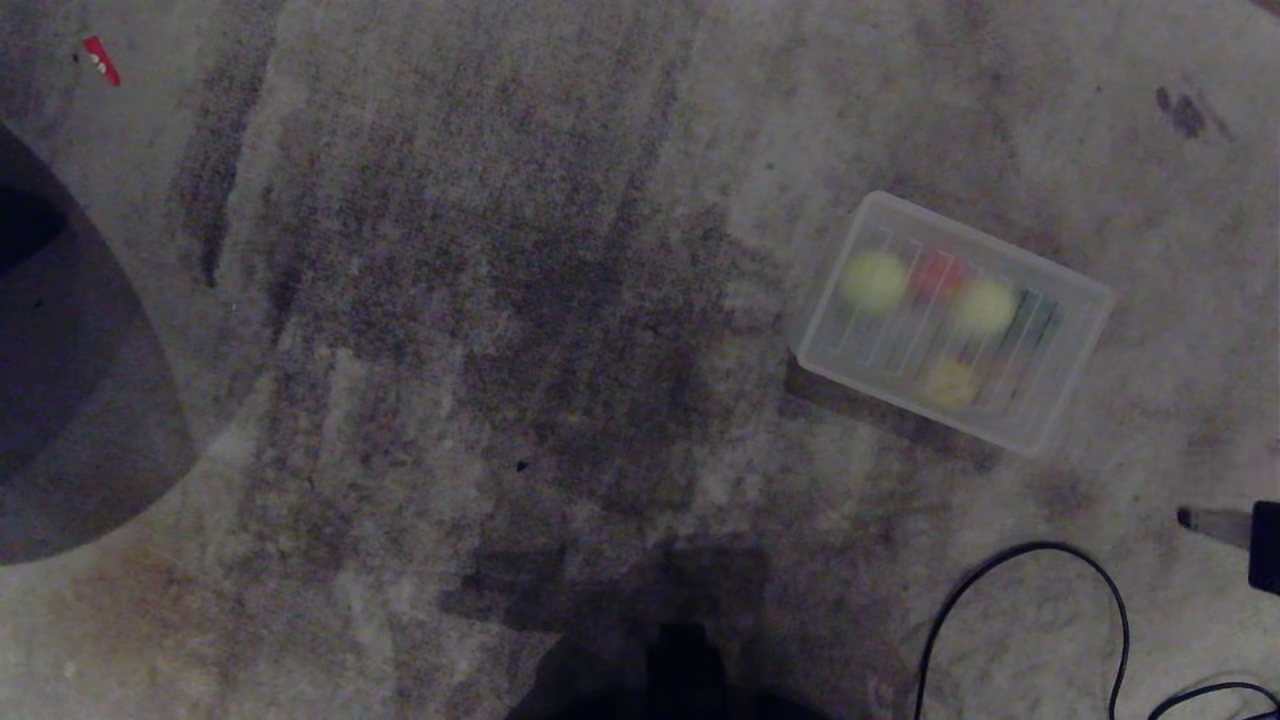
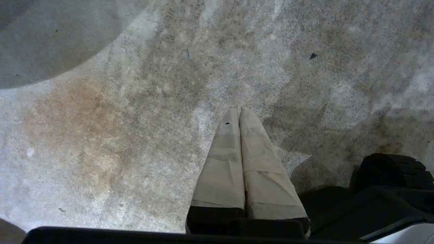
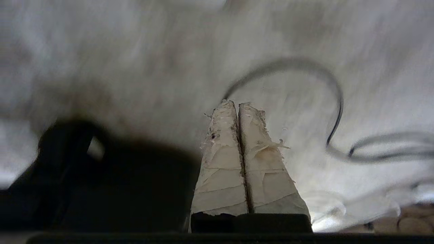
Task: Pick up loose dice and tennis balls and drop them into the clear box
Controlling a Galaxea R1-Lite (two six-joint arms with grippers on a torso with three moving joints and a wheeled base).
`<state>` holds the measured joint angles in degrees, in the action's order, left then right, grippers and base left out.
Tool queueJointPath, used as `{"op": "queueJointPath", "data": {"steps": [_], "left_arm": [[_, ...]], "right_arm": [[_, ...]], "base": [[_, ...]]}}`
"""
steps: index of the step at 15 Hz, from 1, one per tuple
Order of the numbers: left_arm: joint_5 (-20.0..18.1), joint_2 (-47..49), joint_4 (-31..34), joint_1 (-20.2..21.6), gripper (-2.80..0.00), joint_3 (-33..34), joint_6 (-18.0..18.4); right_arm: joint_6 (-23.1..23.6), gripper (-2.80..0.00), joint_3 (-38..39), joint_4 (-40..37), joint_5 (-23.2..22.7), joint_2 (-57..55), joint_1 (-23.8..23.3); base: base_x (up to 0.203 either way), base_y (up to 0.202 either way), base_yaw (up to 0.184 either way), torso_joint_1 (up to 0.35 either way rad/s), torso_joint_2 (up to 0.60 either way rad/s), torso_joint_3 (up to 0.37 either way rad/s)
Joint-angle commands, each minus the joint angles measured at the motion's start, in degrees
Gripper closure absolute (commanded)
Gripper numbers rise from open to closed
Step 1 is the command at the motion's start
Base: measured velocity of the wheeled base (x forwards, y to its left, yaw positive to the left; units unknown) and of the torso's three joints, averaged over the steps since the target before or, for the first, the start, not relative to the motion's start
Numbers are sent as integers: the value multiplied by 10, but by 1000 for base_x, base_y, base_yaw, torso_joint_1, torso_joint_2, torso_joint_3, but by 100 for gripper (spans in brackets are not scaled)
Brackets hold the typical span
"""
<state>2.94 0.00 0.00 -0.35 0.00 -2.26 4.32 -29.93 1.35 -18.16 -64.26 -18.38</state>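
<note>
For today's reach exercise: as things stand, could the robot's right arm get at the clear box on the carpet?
Probably yes. The clear box lies open-topped on the robot's right with bare carpet around it; only a black cable lies nearer. The right gripper is shut and empty.

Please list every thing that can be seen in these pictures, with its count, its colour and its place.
clear box: one, translucent frosted, on the carpet to the right of the middle in the head view.
tennis balls: two, yellow-green, inside the clear box.
dice: a yellow one, a red one and a dark green one can be made out inside the clear box; blurred, so the count is not sure.
black cable: one, looped on the carpet at the lower right.
small red object: one, on the carpet at the far upper left.
carpet: grey, stained, under everything.
left gripper: fingers closed, empty, over bare carpet.
right gripper: fingers closed, empty, over the carpet near the cable.
</note>
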Motion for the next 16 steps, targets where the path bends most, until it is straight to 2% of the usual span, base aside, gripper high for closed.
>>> {"op": "queueJointPath", "data": {"steps": [1,4,6,8,9,12,14,16], "left_arm": [[1,1,0,0,0,1,0],[1,1,0,0,0,1,0],[1,1,0,0,0,1,0],[1,1,0,0,0,1,0],[1,1,0,0,0,1,0],[1,1,0,0,0,1,0],[1,1,0,0,0,1,0],[1,1,0,0,0,1,-1]], "right_arm": [[1,0,71,-37,-1,167,9],[1,0,120,-127,1,298,34],[0,0,149,-161,2,368,70],[-1,0,185,-169,43,430,115],[-8,0,204,-155,80,458,130],[-42,0,280,-34,164,491,156],[-45,0,293,-26,174,531,197],[-46,0,294,-25,176,584,195]], "base": [[0,0,0,0,0,0],[0,0,0,0,0,0],[0,0,0,0,0,0],[0,0,0,0,0,0],[0,0,0,0,0,0],[0,0,0,0,0,0],[0,0,0,0,0,0],[0,0,0,0,0,0]]}}
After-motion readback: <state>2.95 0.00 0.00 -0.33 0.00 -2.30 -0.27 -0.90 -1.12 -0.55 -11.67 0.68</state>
